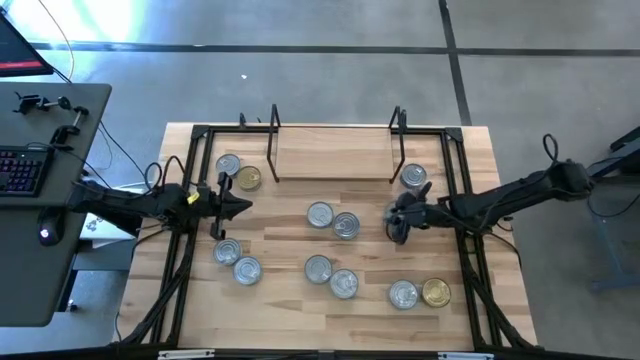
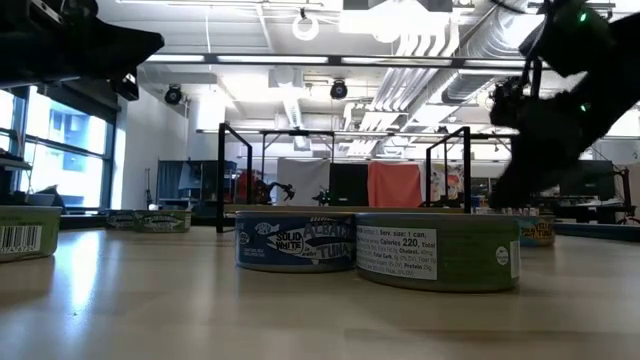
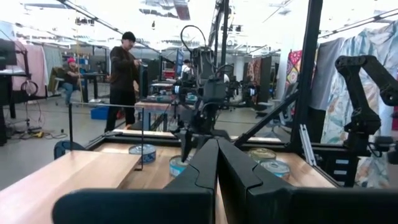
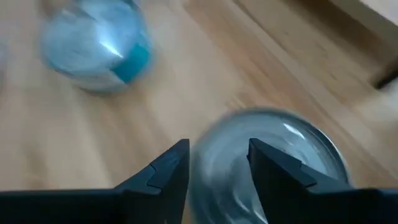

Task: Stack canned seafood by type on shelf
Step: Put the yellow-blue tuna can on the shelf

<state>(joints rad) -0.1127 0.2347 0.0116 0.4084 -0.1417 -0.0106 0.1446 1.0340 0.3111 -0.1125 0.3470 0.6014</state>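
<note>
Tins (image 1: 345, 226) are scattered on the surface (image 1: 290, 250), none yet on the shelf (image 1: 330, 155); the right gripper (image 4: 217, 163), fingers spread, is held above one silver tin (image 4: 273, 155), which could be knocked aside if the descent is off-centre, while the left gripper (image 1: 240, 207), fingers pressed together, waits.
</note>
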